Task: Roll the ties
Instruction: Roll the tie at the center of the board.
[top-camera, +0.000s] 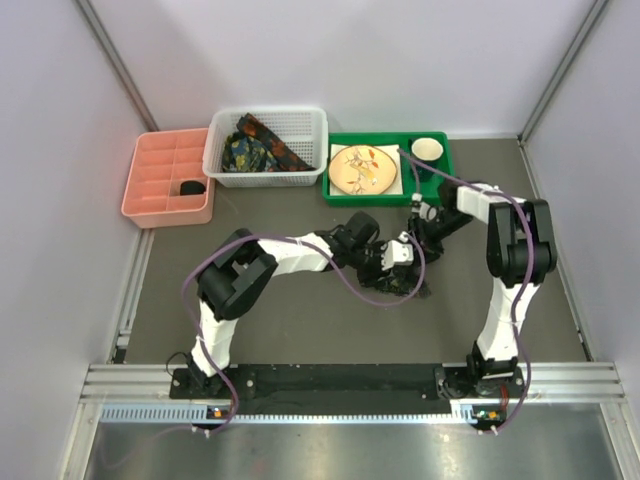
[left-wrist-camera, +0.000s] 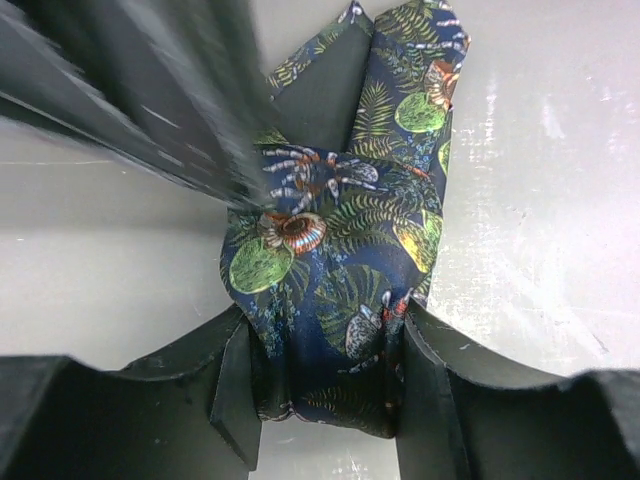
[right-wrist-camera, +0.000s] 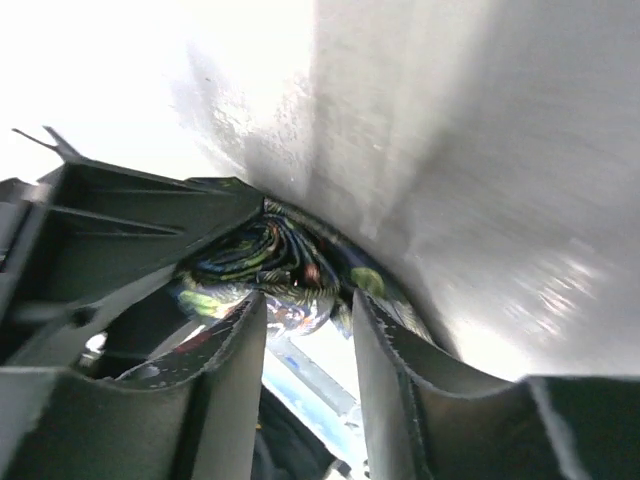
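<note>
Grey surface (top-camera: 300, 330) boxed by white walls, seen from above. Far edge holds 3 containers: pink divided tray (top-camera: 150, 205) at 10 o'clock w/ a small dark item (top-camera: 191, 187) in 1 compartment, white basket (top-camera: 225, 160) at 11 o'clock, green tray (top-camera: 425, 187) at 1 o'clock. Other ties (top-camera: 262, 148) lie bunched inside the basket. Green tray carries a patterned plate (top-camera: 365, 168) and a pale bowl (top-camera: 428, 149).

Both arms meet near centre, slightly toward 3 o'clock, purple cables (top-camera: 345, 285) looping along them. The tie (left-wrist-camera: 350, 220), dark blue w/ green, orange and red print, sits there on the surface, folded on itself.

Left end effector (left-wrist-camera: 325, 315) grips the tie: fabric fills the gap btwn its fingers (left-wrist-camera: 235, 390) and touches both. In that wrist view the rest of the tie runs toward 12 o'clock, w/ a blurred dark shape crossing at 10 o'clock.

Right end effector (right-wrist-camera: 308, 297) stands parted, nothing btwn its 2 fingers; the bunched tie lies just past its tips.
</note>
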